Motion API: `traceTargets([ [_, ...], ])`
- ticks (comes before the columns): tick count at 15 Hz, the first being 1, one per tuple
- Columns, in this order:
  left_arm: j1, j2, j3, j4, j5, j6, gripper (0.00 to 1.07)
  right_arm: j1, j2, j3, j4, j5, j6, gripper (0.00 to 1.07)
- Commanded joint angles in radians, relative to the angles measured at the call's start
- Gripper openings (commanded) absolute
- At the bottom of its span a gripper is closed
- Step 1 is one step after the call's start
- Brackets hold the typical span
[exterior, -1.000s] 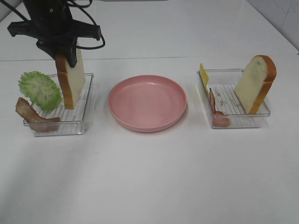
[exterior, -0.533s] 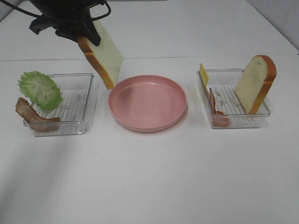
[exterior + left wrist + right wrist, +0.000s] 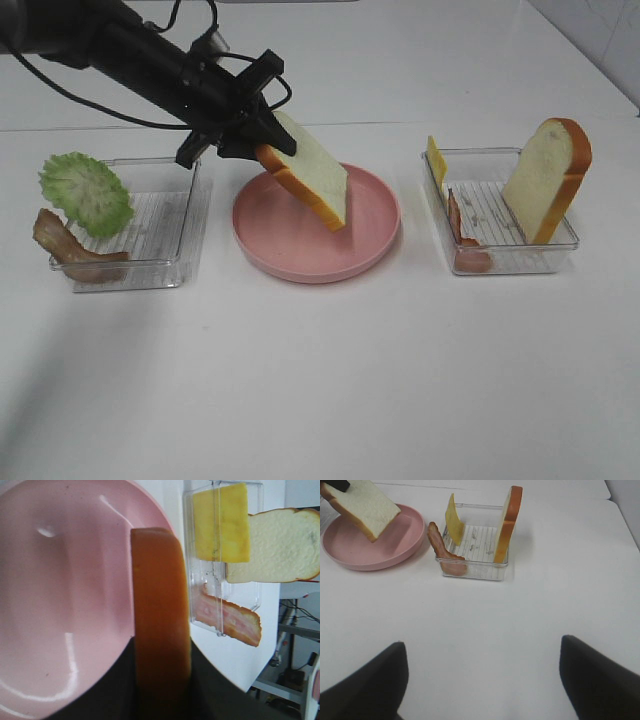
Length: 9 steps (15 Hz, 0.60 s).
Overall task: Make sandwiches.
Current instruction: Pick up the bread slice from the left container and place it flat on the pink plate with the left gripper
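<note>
My left gripper (image 3: 262, 150) is shut on a white bread slice with orange-brown crust (image 3: 312, 182) and holds it tilted over the pink plate (image 3: 315, 268). In the left wrist view the slice's crust (image 3: 160, 620) hangs above the plate (image 3: 60, 605). My right gripper (image 3: 480, 680) is open and empty above bare table, short of the right tray (image 3: 475, 562). No stacked sandwich is in view. The plate holds nothing.
The left clear tray (image 3: 150, 272) has green lettuce (image 3: 85, 192) and a bacon strip (image 3: 70, 250) at its left edge. The right clear tray (image 3: 500, 262) holds an upright bread slice (image 3: 548, 175), yellow cheese (image 3: 436, 160) and bacon (image 3: 462, 235).
My left gripper lifted the bread slice out of the left tray and carried it right, tilting it over the pink plate. Nothing else moved.
</note>
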<state>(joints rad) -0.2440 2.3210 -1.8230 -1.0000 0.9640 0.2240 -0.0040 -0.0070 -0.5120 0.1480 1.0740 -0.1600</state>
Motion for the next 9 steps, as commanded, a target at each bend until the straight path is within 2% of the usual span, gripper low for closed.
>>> traceTargets([
  [1,-0.007,0.049,0.000,-0.163,-0.009,0.094,0.00,-0.007,-0.013,0.005,-0.004,-0.008,-0.002,0.78],
  [2,-0.012,0.064,0.000,-0.198,-0.009,0.122,0.00,-0.007,-0.013,0.005,-0.004,-0.008,-0.002,0.78],
  [3,-0.022,0.080,0.000,-0.202,-0.012,0.125,0.00,-0.007,-0.013,0.005,-0.005,-0.008,-0.002,0.78],
  [8,-0.029,0.100,0.000,-0.148,-0.014,0.107,0.00,-0.007,-0.013,0.005,-0.004,-0.008,-0.002,0.78],
  [9,-0.029,0.100,0.000,-0.130,-0.014,0.105,0.03,-0.007,-0.013,0.005,-0.004,-0.008,-0.002,0.78],
])
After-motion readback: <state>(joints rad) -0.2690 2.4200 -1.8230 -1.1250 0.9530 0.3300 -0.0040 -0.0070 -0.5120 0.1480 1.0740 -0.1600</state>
